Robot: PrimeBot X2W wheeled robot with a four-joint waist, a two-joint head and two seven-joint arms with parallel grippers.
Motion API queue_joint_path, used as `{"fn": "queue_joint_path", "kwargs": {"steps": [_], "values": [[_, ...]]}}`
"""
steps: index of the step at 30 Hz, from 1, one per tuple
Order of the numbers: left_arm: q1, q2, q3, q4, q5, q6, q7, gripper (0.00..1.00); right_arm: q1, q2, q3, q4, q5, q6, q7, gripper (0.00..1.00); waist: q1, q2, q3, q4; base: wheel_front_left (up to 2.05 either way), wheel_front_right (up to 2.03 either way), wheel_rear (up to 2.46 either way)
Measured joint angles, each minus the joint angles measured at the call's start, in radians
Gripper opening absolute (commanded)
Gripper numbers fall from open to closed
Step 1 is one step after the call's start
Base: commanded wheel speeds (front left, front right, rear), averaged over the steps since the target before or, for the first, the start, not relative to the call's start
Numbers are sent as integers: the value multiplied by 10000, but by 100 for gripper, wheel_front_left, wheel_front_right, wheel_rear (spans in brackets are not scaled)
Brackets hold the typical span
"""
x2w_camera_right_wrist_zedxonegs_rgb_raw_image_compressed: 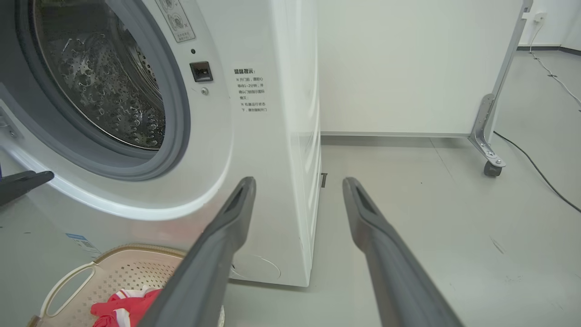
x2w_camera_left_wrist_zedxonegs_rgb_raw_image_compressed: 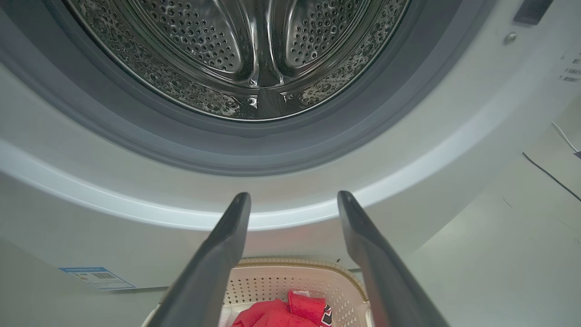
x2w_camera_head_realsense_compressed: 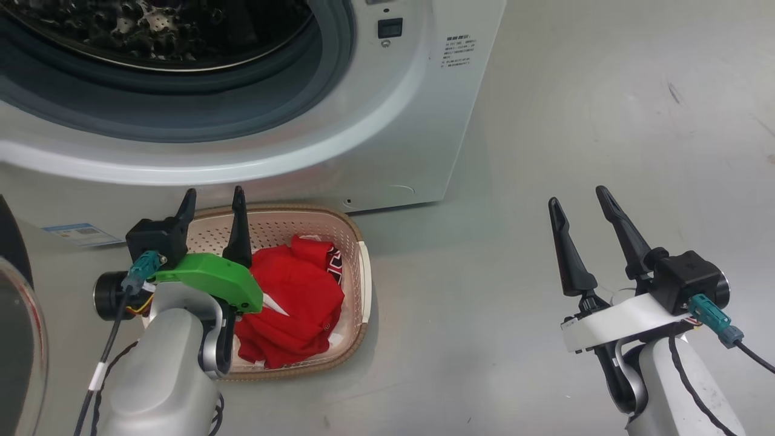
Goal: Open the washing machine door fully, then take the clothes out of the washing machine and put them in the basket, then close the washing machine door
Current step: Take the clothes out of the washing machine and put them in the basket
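The washing machine (x2w_camera_head_realsense_compressed: 393, 121) stands with its steel drum (x2w_camera_left_wrist_zedxonegs_rgb_raw_image_compressed: 245, 54) exposed and nothing visible inside. At the far left edge is part of the washing machine door (x2w_camera_head_realsense_compressed: 12, 254), swung open. On the floor in front sits the cream basket (x2w_camera_head_realsense_compressed: 339, 215), holding the red clothes (x2w_camera_head_realsense_compressed: 290, 303). My left gripper (x2w_camera_head_realsense_compressed: 214, 194) hovers above the basket's left end, open, nothing between its fingers, pointing at the machine's front. My right gripper (x2w_camera_head_realsense_compressed: 578, 198) is open and holds nothing, over bare floor to the right of the machine. In the left wrist view the basket (x2w_camera_left_wrist_zedxonegs_rgb_raw_image_compressed: 295, 272) and clothes (x2w_camera_left_wrist_zedxonegs_rgb_raw_image_compressed: 281, 313) lie below the open left gripper (x2w_camera_left_wrist_zedxonegs_rgb_raw_image_compressed: 294, 197).
A blue label (x2w_camera_head_realsense_compressed: 82, 233) sticks to the machine's lower front. The right wrist view shows my right gripper (x2w_camera_right_wrist_zedxonegs_rgb_raw_image_compressed: 299, 181) open, a white panel's caster leg (x2w_camera_right_wrist_zedxonegs_rgb_raw_image_compressed: 492, 159) and a black cable (x2w_camera_right_wrist_zedxonegs_rgb_raw_image_compressed: 535, 168) on the grey floor beyond the machine's side.
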Motion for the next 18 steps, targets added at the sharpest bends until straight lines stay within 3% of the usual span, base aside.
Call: {"fn": "queue_joint_path", "kwargs": {"steps": [18], "values": [[1648,6,389,-2424,938,188,-2,100,686,10,-10,105,-186,-12,0,100,0,0,-1332,595,0,0,0]]}}
